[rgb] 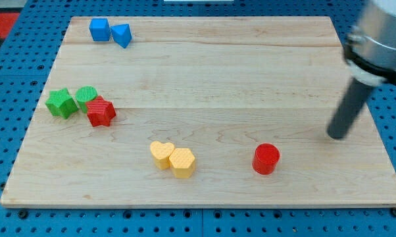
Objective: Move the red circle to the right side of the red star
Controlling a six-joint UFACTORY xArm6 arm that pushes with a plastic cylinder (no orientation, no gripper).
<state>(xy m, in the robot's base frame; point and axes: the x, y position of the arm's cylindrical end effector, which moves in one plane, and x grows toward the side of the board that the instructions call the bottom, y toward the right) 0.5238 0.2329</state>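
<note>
The red circle (266, 158) lies on the wooden board at the view's lower right of centre. The red star (100, 112) lies far off at the view's left, touching a green circle (86, 96). My tip (336, 137) rests on the board to the right of the red circle and a little above it, clearly apart from it. The dark rod rises from the tip towards the view's upper right.
A green star (61, 103) sits left of the green circle. A yellow heart (162, 153) and a yellow hexagon (183, 162) touch at the lower middle. A blue cube (99, 29) and a blue triangle (122, 35) sit at the top left. The board's right edge (375, 131) is near my tip.
</note>
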